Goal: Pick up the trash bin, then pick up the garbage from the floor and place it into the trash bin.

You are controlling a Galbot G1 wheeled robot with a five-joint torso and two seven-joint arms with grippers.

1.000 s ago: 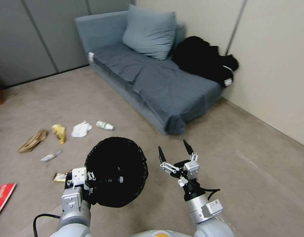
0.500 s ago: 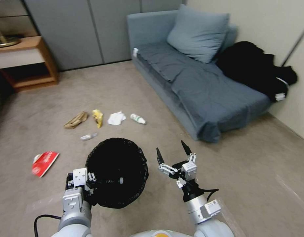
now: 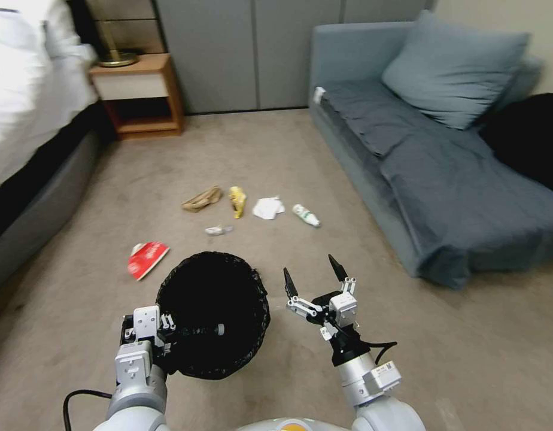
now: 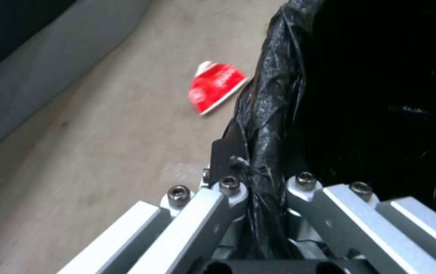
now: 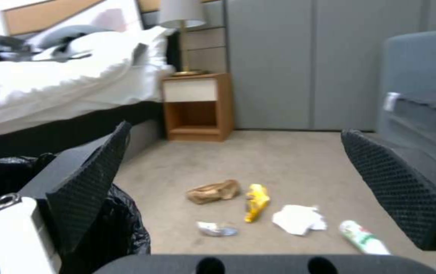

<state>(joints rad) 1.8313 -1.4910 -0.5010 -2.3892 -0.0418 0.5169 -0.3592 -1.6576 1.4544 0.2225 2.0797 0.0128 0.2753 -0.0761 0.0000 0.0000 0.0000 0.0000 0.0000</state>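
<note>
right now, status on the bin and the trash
Left tool shut on trash bin rim. Right tool open, empty, beside bin. Garbage scattered on floor ahead. Path unobstructed.

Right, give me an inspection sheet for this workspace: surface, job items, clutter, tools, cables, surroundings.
Surface: beige carpet floor, flat.
Job items: trash bin with black liner, held off the floor at its rim. Litter on the carpet ahead: brown paper bag, yellow wrapper, white tissue, green-labelled bottle, small clear wrapper, red packet.
Clutter: nothing seen beyond the litter.
Tools: left tool shut on the bin rim; right tool open, empty, raised beside the bin.
Cables: black cable looping by the left arm; short one at the right wrist.
Surroundings: grey sofa with cushion, wooden nightstand, bed.
</note>
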